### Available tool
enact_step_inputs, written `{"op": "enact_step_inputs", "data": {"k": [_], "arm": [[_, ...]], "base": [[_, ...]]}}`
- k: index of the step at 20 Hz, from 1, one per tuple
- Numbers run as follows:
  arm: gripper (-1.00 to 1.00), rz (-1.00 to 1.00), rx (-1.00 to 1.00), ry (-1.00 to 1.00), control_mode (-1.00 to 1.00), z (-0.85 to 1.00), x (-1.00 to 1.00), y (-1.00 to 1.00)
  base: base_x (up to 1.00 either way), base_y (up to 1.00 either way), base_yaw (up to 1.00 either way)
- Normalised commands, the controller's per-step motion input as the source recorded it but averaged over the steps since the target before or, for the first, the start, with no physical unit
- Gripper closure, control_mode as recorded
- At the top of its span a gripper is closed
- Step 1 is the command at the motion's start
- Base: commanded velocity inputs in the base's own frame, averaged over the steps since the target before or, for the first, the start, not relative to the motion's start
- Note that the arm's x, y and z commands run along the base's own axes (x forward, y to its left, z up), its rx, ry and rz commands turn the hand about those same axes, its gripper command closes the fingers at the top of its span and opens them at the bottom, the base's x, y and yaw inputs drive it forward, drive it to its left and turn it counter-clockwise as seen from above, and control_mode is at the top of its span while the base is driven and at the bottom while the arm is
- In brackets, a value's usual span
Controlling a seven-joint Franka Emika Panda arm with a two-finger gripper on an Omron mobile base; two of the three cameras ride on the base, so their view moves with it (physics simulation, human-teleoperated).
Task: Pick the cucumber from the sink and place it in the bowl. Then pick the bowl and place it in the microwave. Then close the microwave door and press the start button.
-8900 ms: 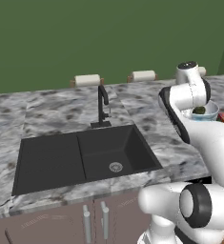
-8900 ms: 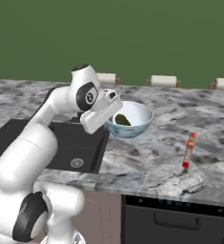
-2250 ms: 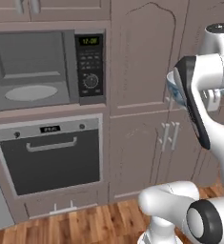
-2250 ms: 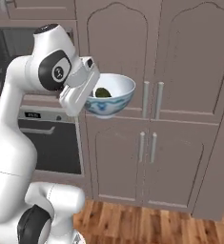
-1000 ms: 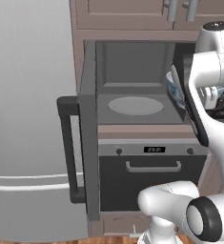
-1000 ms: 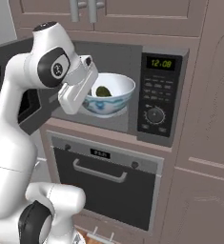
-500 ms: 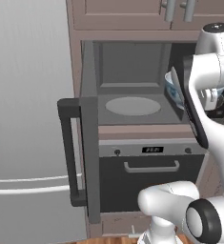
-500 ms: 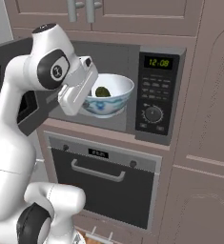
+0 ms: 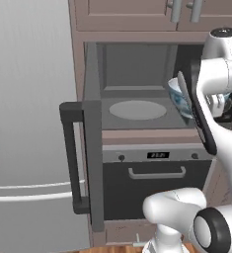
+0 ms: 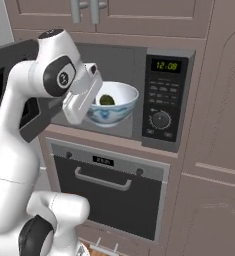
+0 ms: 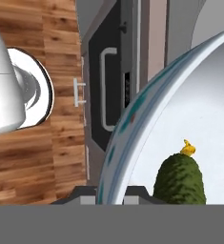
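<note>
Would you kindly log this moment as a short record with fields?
tool: shut on the bowl's rim
bowl: held level in front of the microwave opening
cucumber: inside the bowl
microwave: cavity open, turntable bare
door: swung open to the left
oven: below, shut

In my grip, the glossy glazed ceramic bowl (image 10: 112,104) holds a rough, bumpy cucumber (image 11: 179,179) before the matt grey microwave (image 9: 137,99), above warm, smooth wood flooring (image 11: 32,138).
</note>
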Motion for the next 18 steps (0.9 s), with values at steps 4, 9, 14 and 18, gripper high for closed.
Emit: {"op": "enact_step_inputs", "data": {"k": [4,9,14,18], "arm": [[1.00,0.21,0.00,0.06,-1.00,-0.91,0.76,0.41],[1.00,0.22,-0.01,0.03,-1.00,-0.39,1.00,0.27],[1.00,0.17,0.00,0.04,-1.00,-0.11,1.00,0.07],[1.00,0.05,0.00,0.14,-1.00,-0.12,0.99,0.06]], "base": [[0.00,0.00,0.00],[0.00,0.00,0.00],[0.00,0.00,0.00],[0.00,0.00,0.00]]}}
